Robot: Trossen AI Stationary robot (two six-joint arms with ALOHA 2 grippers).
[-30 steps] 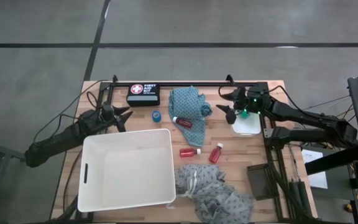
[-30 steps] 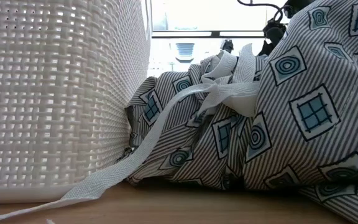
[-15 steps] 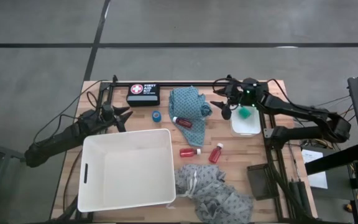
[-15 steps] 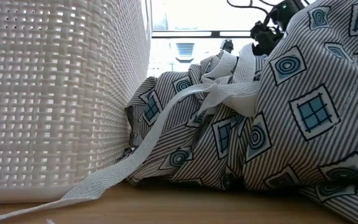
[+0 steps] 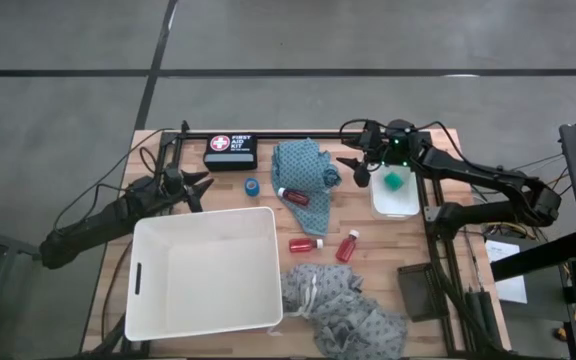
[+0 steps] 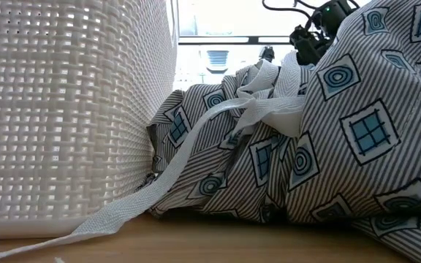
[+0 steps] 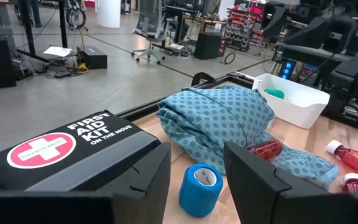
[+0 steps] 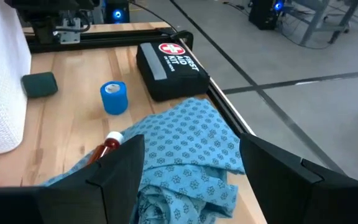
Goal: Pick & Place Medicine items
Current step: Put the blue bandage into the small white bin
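The green roll [image 5: 393, 181] already sits in the small white tray [image 5: 396, 203], just behind the open, empty right jaws [image 5: 354, 166]; three red bottles [image 5: 305, 244] and the blue roll [image 5: 252, 186] remain on the surface. The left jaws [image 5: 200, 190] wait open beside the blue roll.

Wooden table [image 5: 388, 245], woven-looking basket [image 6: 64, 109], probably plastic

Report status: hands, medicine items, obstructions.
Right hand open, empty, beside small white tray. Left hand open near blue roll. Red bottle on teal cloth; two bottles on table.
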